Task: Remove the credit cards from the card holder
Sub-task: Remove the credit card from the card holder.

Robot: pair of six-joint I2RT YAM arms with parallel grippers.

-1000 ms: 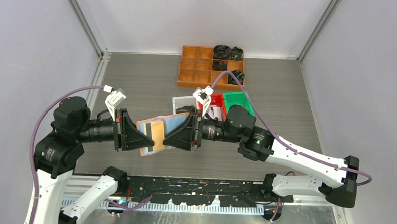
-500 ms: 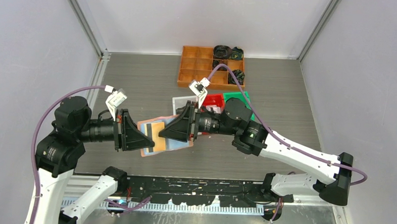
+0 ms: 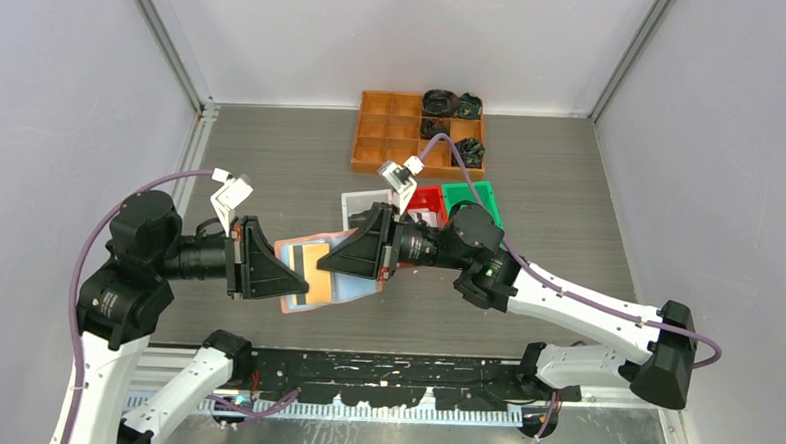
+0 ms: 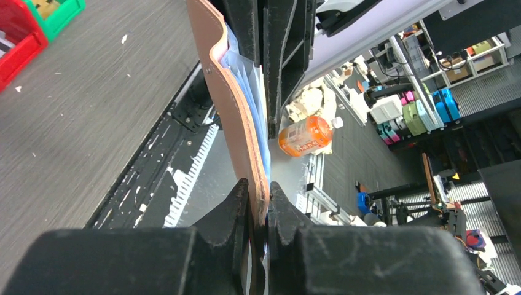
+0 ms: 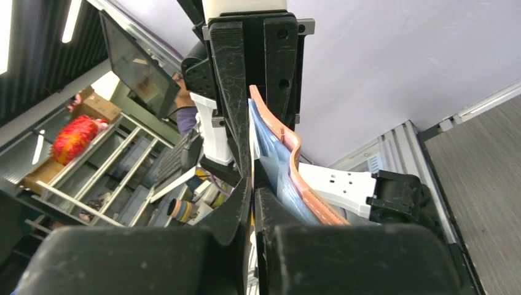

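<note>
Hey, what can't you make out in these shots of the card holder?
- How many cards are in the card holder: top view, left gripper and right gripper cover it; wrist views show it edge-on.
- Whether the right gripper has caught a card: right wrist view, edge-on, too thin.
- Contents of the white bin: top view, right arm covers them.

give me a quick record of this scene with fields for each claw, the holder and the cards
left claw: shut on the pink leather edge of the card holder
right claw: closed at the blue pocket side; whether it pinches a card is unclear
card holder: open, held between both claws
orange card: showing inside the holder, not out yet
behind: orange tray, red bin, green bin
</note>
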